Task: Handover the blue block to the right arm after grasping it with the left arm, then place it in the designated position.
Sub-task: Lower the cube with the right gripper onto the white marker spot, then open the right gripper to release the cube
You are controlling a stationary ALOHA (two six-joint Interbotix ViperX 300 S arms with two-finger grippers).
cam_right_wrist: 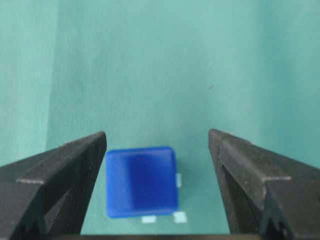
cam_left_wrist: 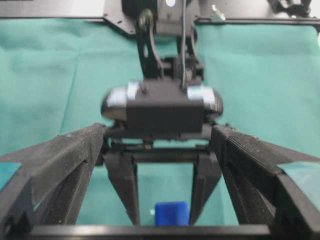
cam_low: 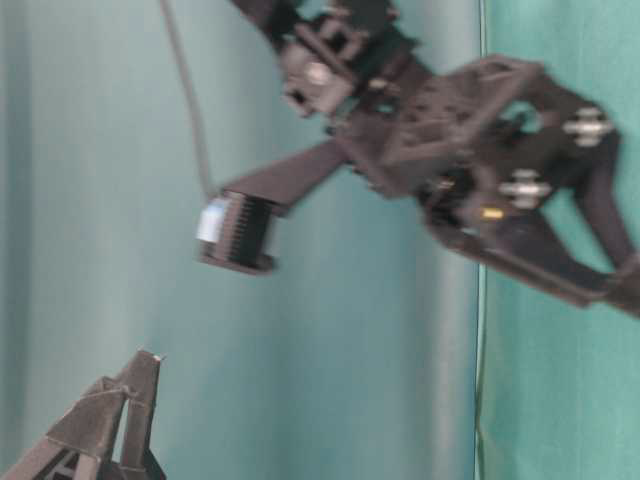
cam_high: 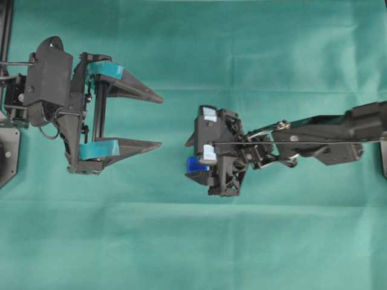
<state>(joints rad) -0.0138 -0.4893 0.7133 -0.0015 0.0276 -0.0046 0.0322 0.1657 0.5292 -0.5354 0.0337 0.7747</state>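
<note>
The blue block [cam_right_wrist: 142, 181] rests on the green cloth between the wide-spread black fingers of my right gripper [cam_right_wrist: 157, 134], which is open. It lies close to the left finger, with a wide gap to the right one. Three small white marks of the designated position [cam_right_wrist: 179, 217] show along the block's right and lower edges. Overhead, the right gripper [cam_high: 195, 158] points down over the blue block [cam_high: 195, 163]. My left gripper [cam_high: 161, 121], with teal bands, hangs open and empty well to the left. Its wrist view looks at the right gripper [cam_left_wrist: 165, 200] and the blue block [cam_left_wrist: 171, 213].
Green cloth [cam_high: 193, 241] covers the whole table. The left arm's base [cam_high: 12, 103] sits at the left edge and the right arm's link [cam_high: 338, 130] runs to the right edge. A black frame [cam_left_wrist: 60, 7] borders the far side in the left wrist view.
</note>
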